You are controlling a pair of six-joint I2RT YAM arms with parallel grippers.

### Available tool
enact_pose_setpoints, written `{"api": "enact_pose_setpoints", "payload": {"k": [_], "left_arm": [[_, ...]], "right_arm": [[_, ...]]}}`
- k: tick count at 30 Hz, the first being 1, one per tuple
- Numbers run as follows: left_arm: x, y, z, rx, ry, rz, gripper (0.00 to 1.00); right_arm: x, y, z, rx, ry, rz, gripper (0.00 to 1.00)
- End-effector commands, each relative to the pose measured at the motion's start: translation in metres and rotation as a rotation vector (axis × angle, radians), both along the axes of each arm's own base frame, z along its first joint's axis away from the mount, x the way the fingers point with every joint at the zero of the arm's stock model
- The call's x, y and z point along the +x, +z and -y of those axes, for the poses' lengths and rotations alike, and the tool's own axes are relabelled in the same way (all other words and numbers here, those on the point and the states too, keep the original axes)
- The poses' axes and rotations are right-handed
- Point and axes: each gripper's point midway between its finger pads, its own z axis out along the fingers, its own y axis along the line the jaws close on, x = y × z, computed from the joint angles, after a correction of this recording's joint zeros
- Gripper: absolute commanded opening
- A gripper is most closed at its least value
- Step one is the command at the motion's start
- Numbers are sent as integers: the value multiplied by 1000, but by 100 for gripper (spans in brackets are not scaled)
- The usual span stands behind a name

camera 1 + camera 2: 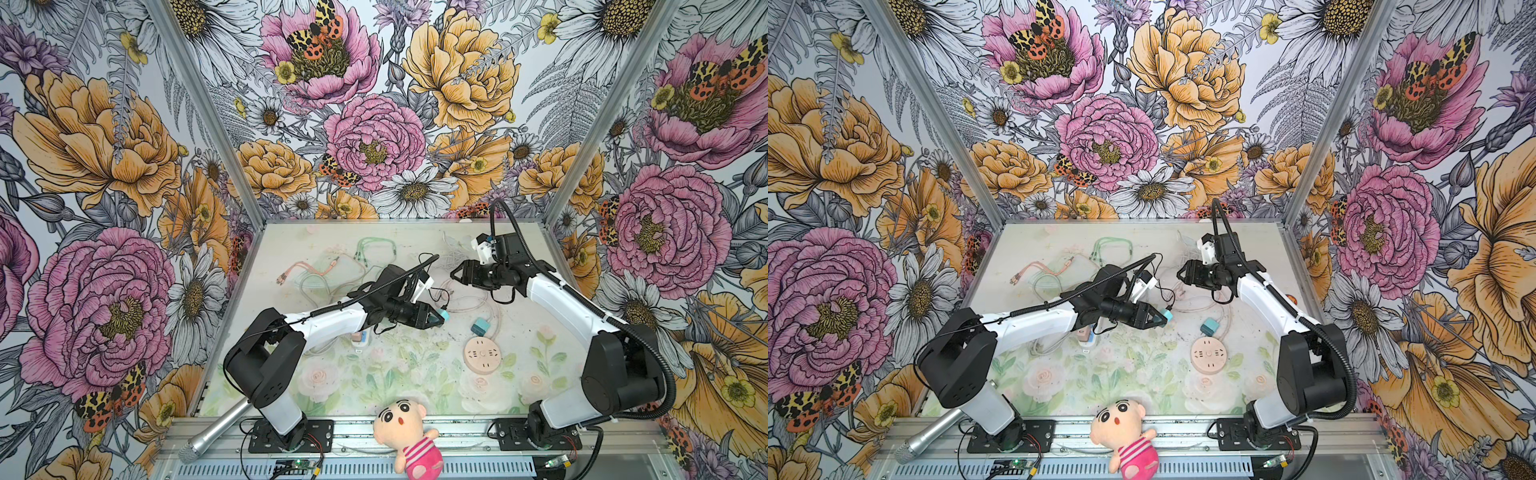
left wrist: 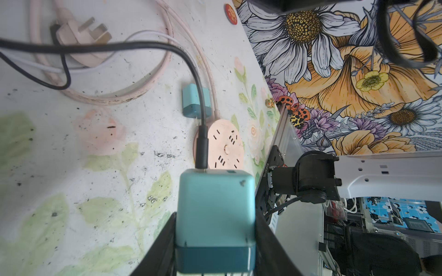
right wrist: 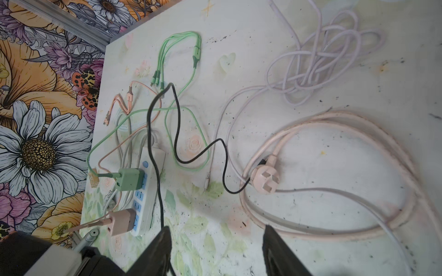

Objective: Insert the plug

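Near edge: a stuffed doll in a pink striped shirt point(image 1: 405, 436) lies on the near side of the socket disc, off the tabletop.
Landmark: a round, flat, pale pink socket disc point(image 1: 482, 355) lies face up on the flower-printed tabletop point(image 1: 374, 382).
Just beyond the disc: a loose teal cube charger point(image 1: 481, 326) lies with its prongs pointing at the disc's rim.
Plug: a second teal cube charger point(image 2: 215, 208) is beyond the disc and to its left, raised off the tabletop.
Left claw: the left gripper point(image 1: 437, 318) clamps this cube by two opposite sides. A black cable point(image 2: 198, 78) is seated in the cube's outward face.
Key relation: the disc lies straight ahead of the left claw, which is the nearer one. The cube's prongs are hidden. Its darker band faces back toward the wrist, so it probably needs turning.
Right claw: the right gripper point(image 3: 217, 229), farther beyond the disc, has its jaws spread and empty.
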Motion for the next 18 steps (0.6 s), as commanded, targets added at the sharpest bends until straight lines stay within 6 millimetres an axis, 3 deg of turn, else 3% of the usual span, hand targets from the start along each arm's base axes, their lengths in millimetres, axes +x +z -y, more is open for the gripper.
{"api": "enact_pose_setpoints", "payload": {"k": [1,10,18], "left_arm": [[10,21,-2,-45,31,93,15],[7,30,2,10,30,253,16],[8,10,8,153,17,313,16]], "right_arm": [[-30,0,2,-2,54,-37,62],[-58,6,-18,99,128,-72,63],[-70,14,-45,114,223,-63,63]]}}
